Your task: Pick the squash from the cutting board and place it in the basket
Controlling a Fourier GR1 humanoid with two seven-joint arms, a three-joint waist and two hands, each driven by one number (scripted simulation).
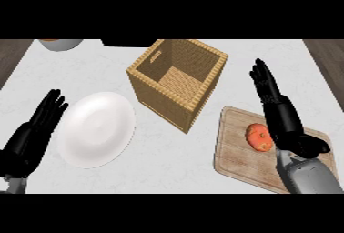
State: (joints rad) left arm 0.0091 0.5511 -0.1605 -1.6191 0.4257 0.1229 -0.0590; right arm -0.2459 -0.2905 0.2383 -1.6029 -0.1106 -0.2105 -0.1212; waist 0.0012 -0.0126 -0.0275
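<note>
- The squash (259, 136), orange and round, lies on the cutting board (242, 159) at about four o'clock on the counter, still on the wood and not lifted.
- The right hand (279, 116) hangs over the board just at the squash's three o'clock side, fingers straight and pointing toward twelve o'clock, thumb out to the right; it holds nothing.
- Whether the palm touches the squash I cannot tell (the hand covers part of its right edge).
- The step in hand looks like the approach to the grasp: the pick is not yet made.
- The next move, as I judge it, calls for the hand to shift toward nine o'clock over the squash and curl round it before any lift.
- The basket (176, 79), woven and open-topped, stands at the board's eleven o'clock, near it.
- The left hand (33, 132) rests open, fingers up, at nine o'clock beside a white plate (97, 129).
</note>
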